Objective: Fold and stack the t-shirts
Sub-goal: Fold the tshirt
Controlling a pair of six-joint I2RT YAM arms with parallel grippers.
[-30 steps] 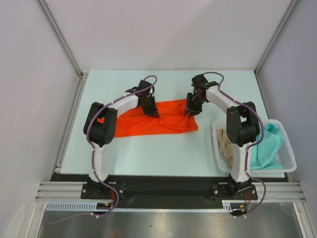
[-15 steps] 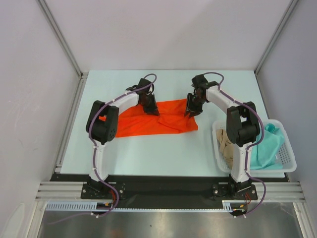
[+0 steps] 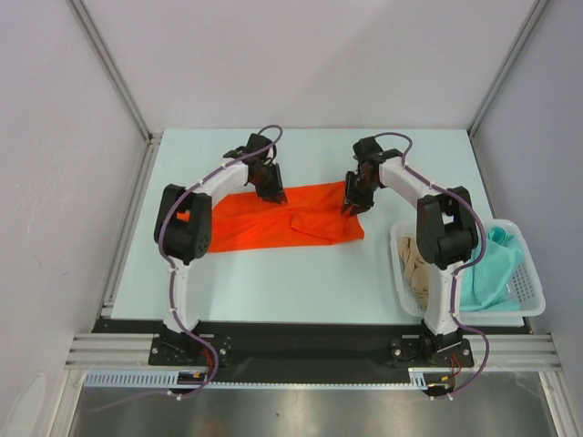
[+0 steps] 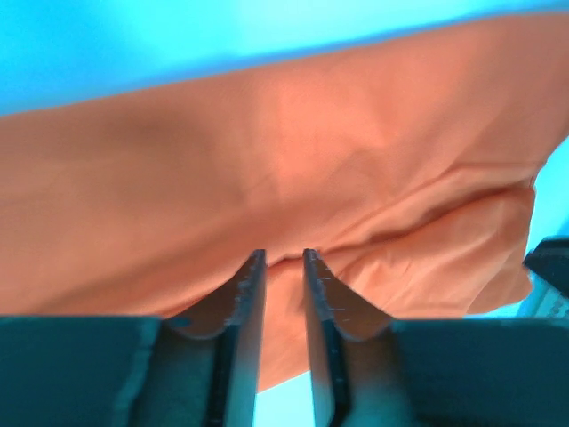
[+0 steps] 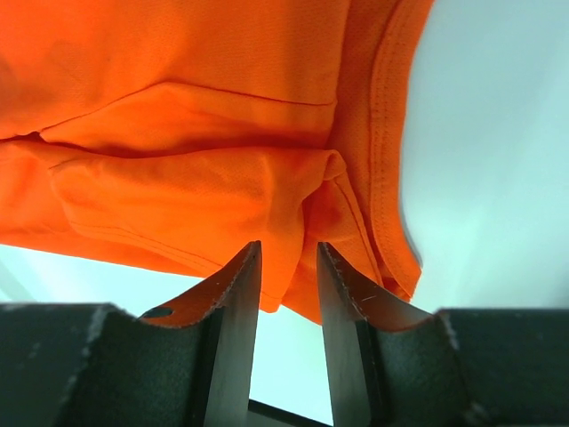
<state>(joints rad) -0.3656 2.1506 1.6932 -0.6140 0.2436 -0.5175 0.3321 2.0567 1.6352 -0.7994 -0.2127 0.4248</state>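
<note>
1. One pale flat table (image 3: 273, 282) lies under everything, with my two arms bolted at its near edge.
2. There are three t-shirts. The biggest, a bright orange-red cloth t-shirt (image 3: 264, 229), is spread across the middle of the table, rumpled into a ridge near its centre. Its hemmed edge shows in my right wrist view (image 5: 178, 89), and its wide smooth side fills my left wrist view (image 4: 311, 133).
3. One white plastic mesh basket (image 3: 537, 296) sits at the right side of the table, just beside my right arm's base.
4. The second shirt, a teal-green cloth t-shirt (image 3: 487, 273), is heaped in the basket's right half.
5. The third shirt, a beige-tan cloth t-shirt (image 3: 414, 264), is bunched in the basket's left half, partly hidden behind my right arm.
6. I have two claws. My right claw (image 3: 351, 208) (image 5: 287, 249) is at the orange shirt's far right corner, its fingers part open with nothing pinched between them.
7. My left claw (image 3: 272, 193) (image 4: 283, 258) is at the shirt's far edge near the middle. Its fingers stand a narrow slit apart with cloth at their tips, and I cannot tell whether they grip it.
</note>
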